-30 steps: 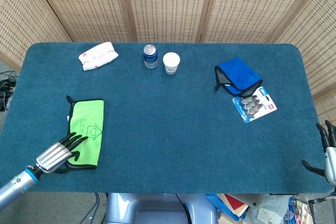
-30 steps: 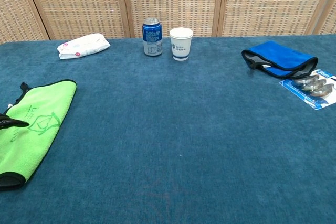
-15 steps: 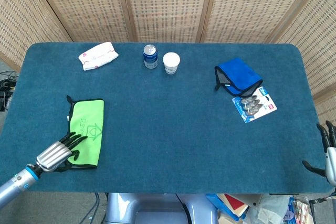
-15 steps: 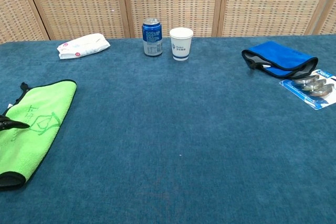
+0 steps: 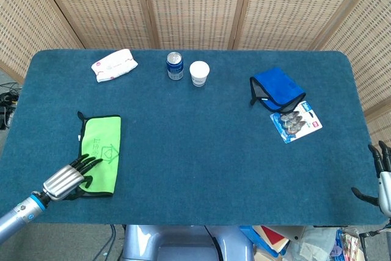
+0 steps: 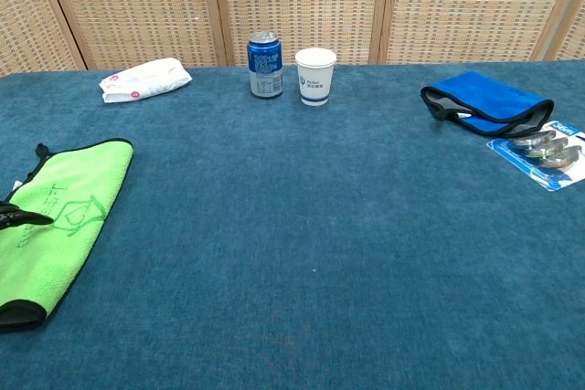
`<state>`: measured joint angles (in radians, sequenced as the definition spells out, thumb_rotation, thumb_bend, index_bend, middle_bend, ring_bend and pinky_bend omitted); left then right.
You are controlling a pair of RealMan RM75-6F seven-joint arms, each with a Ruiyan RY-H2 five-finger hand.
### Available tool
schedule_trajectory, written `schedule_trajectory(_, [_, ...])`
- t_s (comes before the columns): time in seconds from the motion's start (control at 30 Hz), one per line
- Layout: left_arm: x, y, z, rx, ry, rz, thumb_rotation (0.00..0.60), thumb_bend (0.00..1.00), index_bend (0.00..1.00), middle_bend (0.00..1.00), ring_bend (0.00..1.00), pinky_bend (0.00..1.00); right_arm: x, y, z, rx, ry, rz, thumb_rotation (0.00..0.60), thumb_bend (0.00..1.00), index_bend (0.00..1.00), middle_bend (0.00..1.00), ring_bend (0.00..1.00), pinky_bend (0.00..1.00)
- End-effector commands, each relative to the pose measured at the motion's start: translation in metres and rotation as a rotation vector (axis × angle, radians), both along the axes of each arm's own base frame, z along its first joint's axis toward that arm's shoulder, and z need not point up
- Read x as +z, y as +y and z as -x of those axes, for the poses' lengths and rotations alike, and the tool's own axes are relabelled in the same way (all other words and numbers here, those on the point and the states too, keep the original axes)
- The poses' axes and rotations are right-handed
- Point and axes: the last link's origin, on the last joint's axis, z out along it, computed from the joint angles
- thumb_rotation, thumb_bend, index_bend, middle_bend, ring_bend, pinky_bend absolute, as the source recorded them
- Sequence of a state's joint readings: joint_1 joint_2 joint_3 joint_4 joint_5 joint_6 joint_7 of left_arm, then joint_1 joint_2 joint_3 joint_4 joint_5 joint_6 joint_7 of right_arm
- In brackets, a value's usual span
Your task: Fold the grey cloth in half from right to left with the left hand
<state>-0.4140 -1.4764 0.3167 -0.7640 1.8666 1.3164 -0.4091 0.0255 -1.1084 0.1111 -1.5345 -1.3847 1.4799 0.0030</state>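
Observation:
A bright green cloth (image 5: 101, 152) with black trim lies flat near the table's front left corner, also in the chest view (image 6: 57, 216). My left hand (image 5: 67, 178) rests on its near left part with fingers spread, holding nothing; the chest view shows only a dark fingertip (image 6: 20, 216). A folded blue cloth (image 5: 276, 88) with a grey underside lies at the far right. My right hand (image 5: 380, 178) hangs beyond the table's right front corner, fingers apart and empty. No plainly grey cloth shows.
A white wipes pack (image 5: 114, 65), a blue can (image 5: 175, 66) and a white paper cup (image 5: 199, 73) stand along the back. A blister pack of metal pieces (image 5: 295, 121) lies beside the blue cloth. Wicker screens close off the rear.
My left hand's fingertips have shifted very slightly toward the near right. The green cloth and everything else lie as before.

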Motion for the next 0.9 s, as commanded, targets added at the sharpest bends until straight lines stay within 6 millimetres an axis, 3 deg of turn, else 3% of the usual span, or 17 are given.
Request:
schedule_trajectory(0.03, [-0.0003,-0.0003,-0.0003,-0.003,0.0,0.001,0.6,0.42,0.58,0.0,0.0,0.0,-0.0002,-0.0001,0.0002,-0.001,0.001,-0.001,0.6,0.0,0.05,0.0,0.0,0.0])
schedule_trajectory(0.9, [0.0017,-0.0061,0.0013,0.001,0.037,0.015,0.6,0.42,0.59,0.0,0.0,0.0,-0.001,0.0003,0.0,0.0,-0.001,-0.004,0.6,0.0,0.05,0.0,0.0,0.0])
